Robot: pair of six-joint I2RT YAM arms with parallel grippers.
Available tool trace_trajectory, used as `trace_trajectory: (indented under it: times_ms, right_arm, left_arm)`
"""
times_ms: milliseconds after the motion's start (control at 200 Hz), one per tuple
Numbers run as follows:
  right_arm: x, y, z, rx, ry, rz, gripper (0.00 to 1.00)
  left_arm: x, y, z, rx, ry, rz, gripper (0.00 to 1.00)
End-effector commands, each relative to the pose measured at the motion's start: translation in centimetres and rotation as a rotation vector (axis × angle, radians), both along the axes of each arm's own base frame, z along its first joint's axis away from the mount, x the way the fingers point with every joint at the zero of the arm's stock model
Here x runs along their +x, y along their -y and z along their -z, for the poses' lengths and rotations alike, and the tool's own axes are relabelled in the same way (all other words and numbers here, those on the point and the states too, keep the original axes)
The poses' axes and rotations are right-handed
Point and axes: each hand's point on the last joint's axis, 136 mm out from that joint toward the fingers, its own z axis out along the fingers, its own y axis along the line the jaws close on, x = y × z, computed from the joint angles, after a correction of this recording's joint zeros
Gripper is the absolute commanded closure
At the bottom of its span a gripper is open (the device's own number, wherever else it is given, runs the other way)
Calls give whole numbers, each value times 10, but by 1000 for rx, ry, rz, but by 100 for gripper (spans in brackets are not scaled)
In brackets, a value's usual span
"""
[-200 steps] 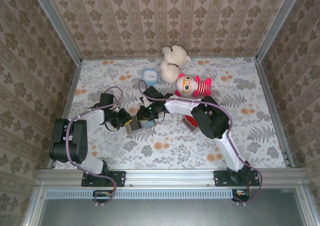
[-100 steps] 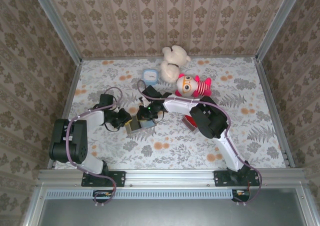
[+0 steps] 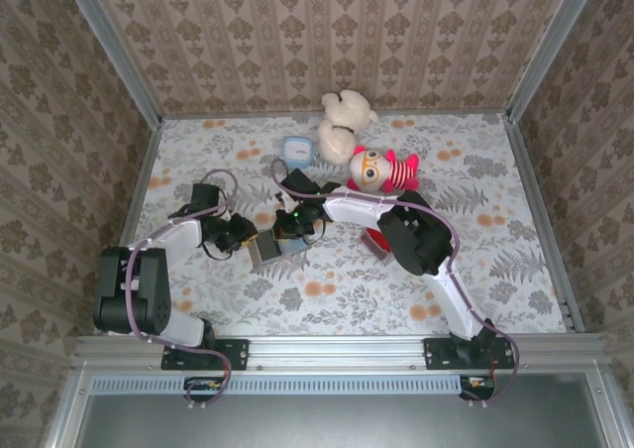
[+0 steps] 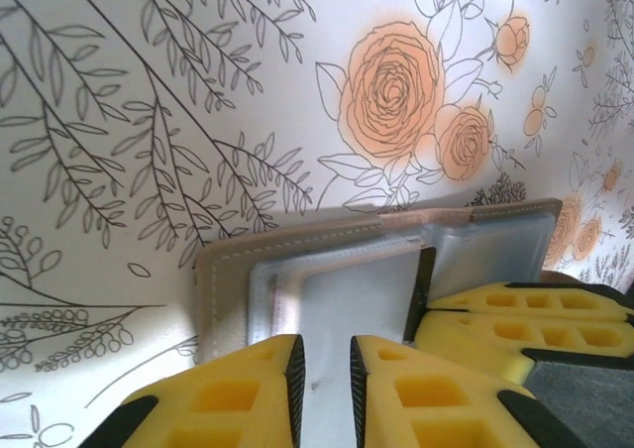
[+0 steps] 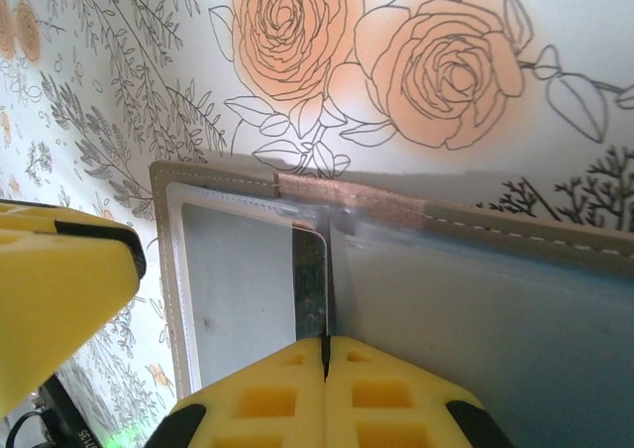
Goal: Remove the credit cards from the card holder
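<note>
The grey card holder (image 3: 269,253) lies open on the flowered table, between my two grippers. In the left wrist view its left panel (image 4: 228,270) carries a clear pocket with a pale blue credit card (image 4: 347,289) inside. My left gripper (image 4: 327,354) hovers over that panel, open by a narrow gap with nothing between its fingers. My right gripper (image 5: 325,341) is shut, its tips meeting at the holder's fold (image 5: 347,198), where a thin pocket edge runs into the seam. The pale card (image 5: 238,280) sits in the pocket beside it. I cannot tell whether anything is pinched.
A small light blue box (image 3: 296,151), a cream plush (image 3: 342,116) and a red striped doll (image 3: 381,168) stand at the back. Something red (image 3: 378,240) lies under the right arm. Patterned walls enclose the table on three sides.
The right gripper's jaws have closed fully at the holder's fold. The left gripper's jaws have parted slightly and its arm has shifted a little to the left.
</note>
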Motion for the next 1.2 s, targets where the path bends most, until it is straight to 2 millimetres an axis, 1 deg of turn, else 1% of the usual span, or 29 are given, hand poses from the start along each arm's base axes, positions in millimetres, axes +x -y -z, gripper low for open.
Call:
trace_trajectory:
  times_ms: [0,85,205,305,435,465,560,690,815,925,1010,1195]
  right_arm:
    - [0,14,-13,-51,37,6,100]
    - [1,16,-13,-59,41,7,100]
    - [1,16,-12,-60,41,6,100]
    - [-1,15,-11,-58,36,2,100]
    - [0,17,-11,-64,41,1,100]
    - [1,18,-12,-66,45,3,100]
    - [2,23,-12,-84,55,7,100]
    - [7,31,-14,-91,69,25,100]
    - [12,36,-17,-92,73,42,100]
    - [10,34,-16,-83,66,36,100]
    - [6,28,-15,-44,38,20,100]
    - [-3,17,-13,15,-24,-7,81]
  left_arm:
    - [-2,0,8,-11,-24,-3,80]
    - [-3,2,15,-32,-40,-10,82]
    - [-3,7,19,-56,-53,2,85]
    - [-4,7,24,-54,-65,6,86]
    - [-10,5,33,-35,-102,7,89]
    - [-12,3,34,-24,-109,6,91]
    - [-18,-5,39,31,-136,6,94]
    - [-22,-13,39,78,-143,4,96]
    - [-21,-13,38,83,-135,9,96]
    - [-18,-11,36,74,-125,13,96]
    - [-17,-9,35,60,-119,18,95]
    - [-17,-8,36,55,-121,19,96]
